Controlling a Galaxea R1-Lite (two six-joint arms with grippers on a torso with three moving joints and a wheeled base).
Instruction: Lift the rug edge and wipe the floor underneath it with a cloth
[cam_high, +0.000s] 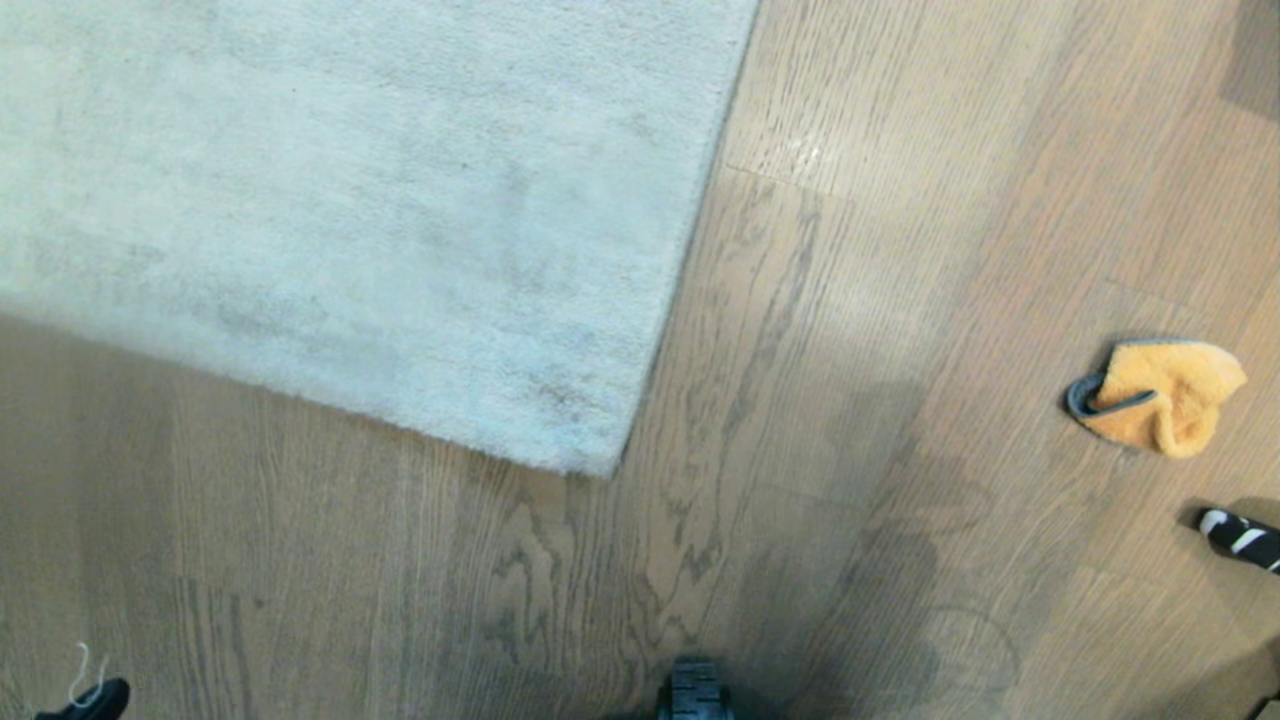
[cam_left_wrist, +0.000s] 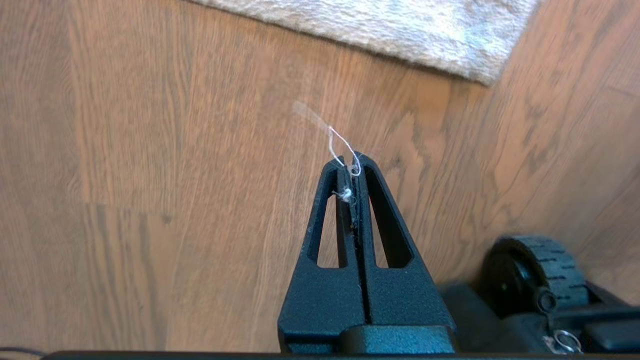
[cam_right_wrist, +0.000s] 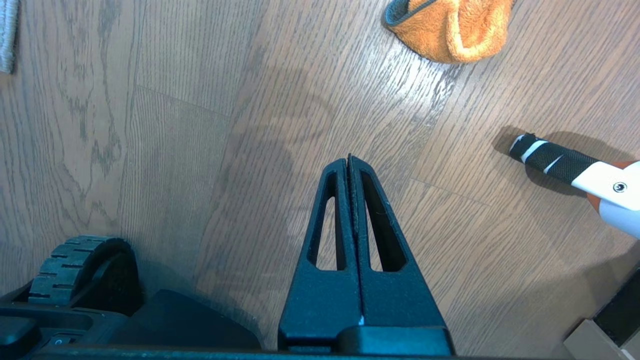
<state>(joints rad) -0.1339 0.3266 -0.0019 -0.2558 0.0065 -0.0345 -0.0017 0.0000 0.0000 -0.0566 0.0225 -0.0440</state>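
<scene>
A: While my left gripper (cam_left_wrist: 348, 162) is pressed shut with only a pale thread (cam_left_wrist: 340, 145) snagged, where's everything?

B: One rug (cam_high: 330, 210) flat on the floor (cam_high: 800, 500); one cloth (cam_high: 1165, 395) beyond its corner; right gripper (cam_right_wrist: 349, 160) closed, empty.

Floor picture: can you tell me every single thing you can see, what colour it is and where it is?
rug: one, pale grey, flat on the floor, its corner pointing toward the robot.
floor: one, grey-brown wooden planks, under everything.
cloth: one, orange-yellow with dark grey edging, crumpled on the floor to the robot's right, apart from the rug.
handle: one, black with white stripes, on a white and orange body, lying near the cloth.
thread: one, white, caught in the left gripper's tip.
wheel: one, black, at the robot's base.
left gripper: one, black, shut, above bare floor near the rug corner.
right gripper: one, black, shut, empty, above bare floor short of the cloth.
</scene>
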